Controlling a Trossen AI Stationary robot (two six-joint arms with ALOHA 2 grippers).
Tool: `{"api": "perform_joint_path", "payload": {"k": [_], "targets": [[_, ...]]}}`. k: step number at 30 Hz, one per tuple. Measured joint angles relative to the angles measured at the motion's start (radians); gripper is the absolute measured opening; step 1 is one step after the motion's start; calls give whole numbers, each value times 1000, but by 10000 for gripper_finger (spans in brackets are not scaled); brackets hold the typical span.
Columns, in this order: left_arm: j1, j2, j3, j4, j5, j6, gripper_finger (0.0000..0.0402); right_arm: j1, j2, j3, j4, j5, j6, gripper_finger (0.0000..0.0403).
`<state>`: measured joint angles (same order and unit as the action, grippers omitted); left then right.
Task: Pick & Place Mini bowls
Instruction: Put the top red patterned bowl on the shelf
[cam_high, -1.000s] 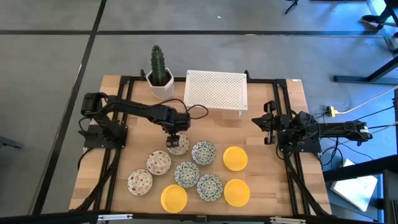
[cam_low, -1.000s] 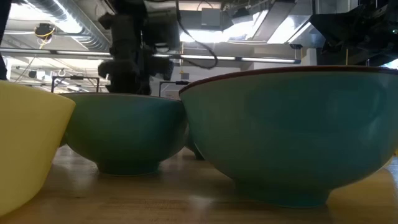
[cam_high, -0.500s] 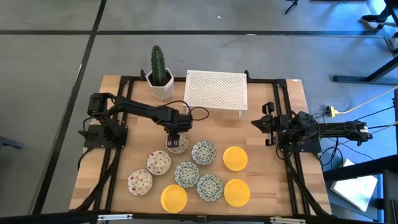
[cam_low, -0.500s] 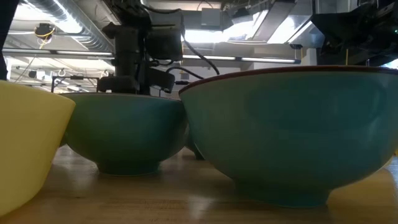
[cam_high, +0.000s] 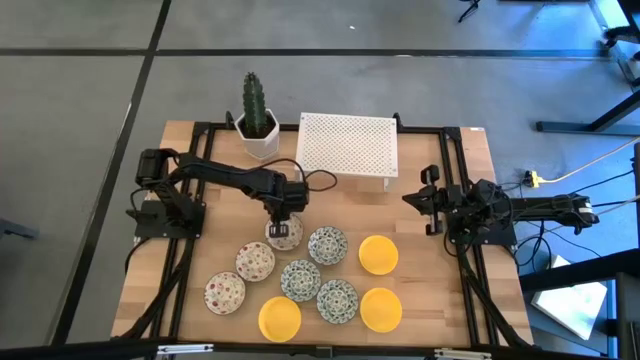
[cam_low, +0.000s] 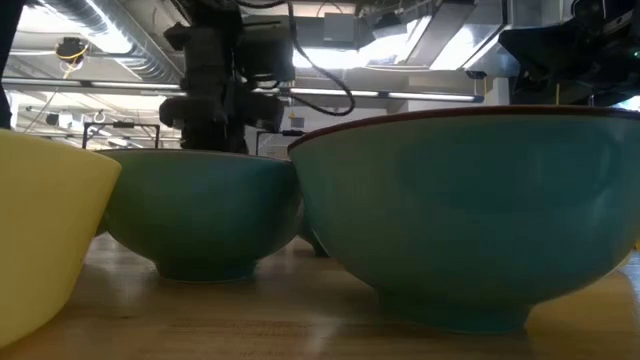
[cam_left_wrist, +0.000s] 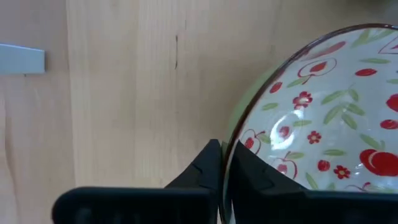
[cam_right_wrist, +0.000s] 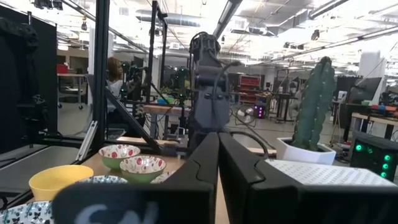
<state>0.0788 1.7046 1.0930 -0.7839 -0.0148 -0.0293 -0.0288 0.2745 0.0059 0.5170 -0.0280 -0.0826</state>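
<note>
Nine small round glazed mini bowls (cam_high: 301, 281) sit on the bare wooden table (cam_high: 440, 300), on the near side of the white perforated rack (cam_high: 347, 146): three plain yellow, three red-speckled, three blue-green patterned. The left gripper (cam_high: 284, 228) pinches the rim of the red-speckled bowl (cam_left_wrist: 323, 118) nearest the rack, one finger inside, one outside. The right gripper (cam_high: 425, 200) waits beside the rack, fingers pressed together.

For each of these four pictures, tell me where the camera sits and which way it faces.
High: overhead, looking straight down at the table; both arms show.
Low: at tabletop height, facing teal bowls; an arm shows behind them.
Left wrist: on the left arm, facing down; left gripper shut on the red-flowered bowl rim.
Right wrist: level across the table; right gripper shut, empty.
Shared: cactus in the high and right wrist views.
</note>
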Motion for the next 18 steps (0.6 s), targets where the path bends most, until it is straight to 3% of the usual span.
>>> {"api": "perform_joint_path", "payload": {"k": [9,18], "targets": [[0,-138,152,-178,-125,48,8,0,0,0,-21,-2,22,14],[31,-440,197,-209,-69,100,7,0,0,0,-21,-52,33,14]]}}
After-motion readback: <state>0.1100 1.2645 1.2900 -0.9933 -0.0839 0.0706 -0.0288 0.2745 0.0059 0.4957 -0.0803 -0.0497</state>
